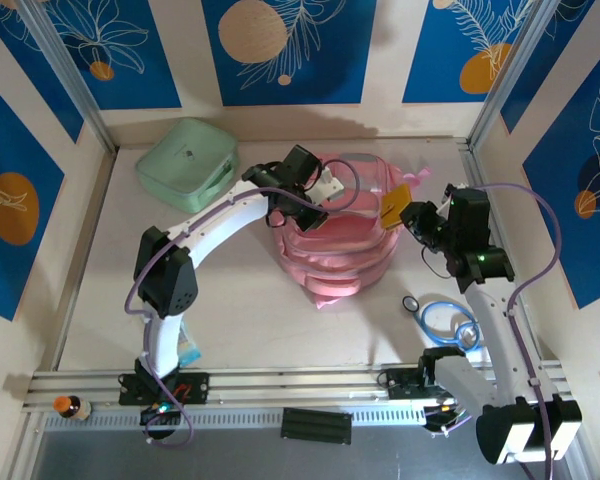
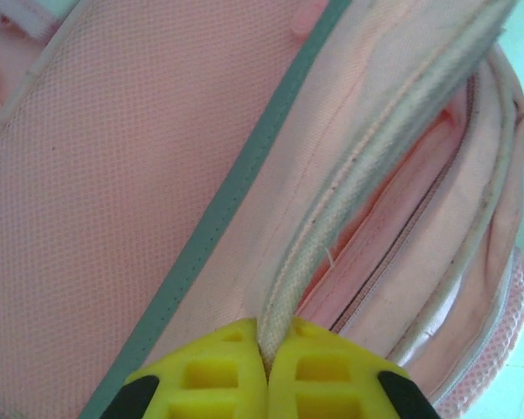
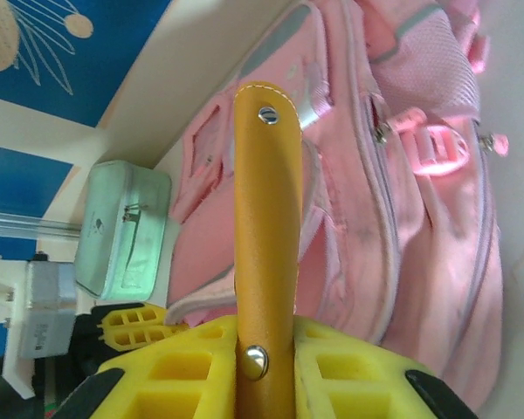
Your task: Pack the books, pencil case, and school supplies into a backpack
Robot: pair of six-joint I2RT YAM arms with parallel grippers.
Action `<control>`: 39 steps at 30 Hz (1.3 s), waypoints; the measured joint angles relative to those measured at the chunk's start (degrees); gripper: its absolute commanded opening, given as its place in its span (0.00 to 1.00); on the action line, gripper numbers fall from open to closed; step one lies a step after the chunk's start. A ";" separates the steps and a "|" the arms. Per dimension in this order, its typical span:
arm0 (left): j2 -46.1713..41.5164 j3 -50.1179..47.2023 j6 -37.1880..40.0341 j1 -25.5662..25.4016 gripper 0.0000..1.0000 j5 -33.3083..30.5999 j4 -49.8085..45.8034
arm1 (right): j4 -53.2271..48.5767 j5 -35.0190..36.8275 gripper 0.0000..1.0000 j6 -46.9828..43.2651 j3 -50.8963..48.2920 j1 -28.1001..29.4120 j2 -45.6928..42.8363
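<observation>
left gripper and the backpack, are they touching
Touching. In the left wrist view the left gripper is shut on the pale piping of the backpack, which is pinched between its yellow jaws.

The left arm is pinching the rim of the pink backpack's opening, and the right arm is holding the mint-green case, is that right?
Not quite. The right fingers are shut on the tan pencil case, not the mint-green case, which lies apart beside the backpack; the right wrist view shows this. The left fingers do pinch the backpack's opening rim.
</observation>
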 measured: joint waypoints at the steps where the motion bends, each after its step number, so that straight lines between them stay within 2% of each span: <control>1: 0.02 0.17 -0.07 0.02 0.00 0.46 0.07 | -1.40 0.31 0.19 0.31 0.00 -0.11 -0.15; 6: 1.86 4.63 -3.28 0.00 0.00 4.55 0.70 | -8.17 1.01 0.20 2.38 0.00 -0.87 -0.24; 12: 4.72 7.45 -12.46 -0.98 0.00 7.06 6.10 | -10.34 0.33 0.20 6.29 0.00 -1.42 -2.23; 18: 5.42 7.45 -19.71 -1.46 0.00 8.68 10.73 | -4.11 -4.35 0.21 10.58 -2.08 -1.40 -1.07; 23: 5.42 7.45 -22.27 -1.66 0.00 10.19 12.07 | 3.82 -7.02 0.21 13.53 -3.10 -0.52 4.55; 28: 5.42 7.45 -24.28 -1.68 0.00 11.17 13.18 | 10.47 -6.32 0.21 16.28 -3.08 1.51 12.24; 32: 5.42 7.45 -26.18 -1.68 0.00 11.82 14.08 | 12.87 -4.44 0.25 18.88 -3.08 3.34 18.08; 39: 5.49 7.45 -28.28 -1.64 0.00 11.98 14.91 | 15.52 -7.50 0.45 19.17 0.04 5.95 25.29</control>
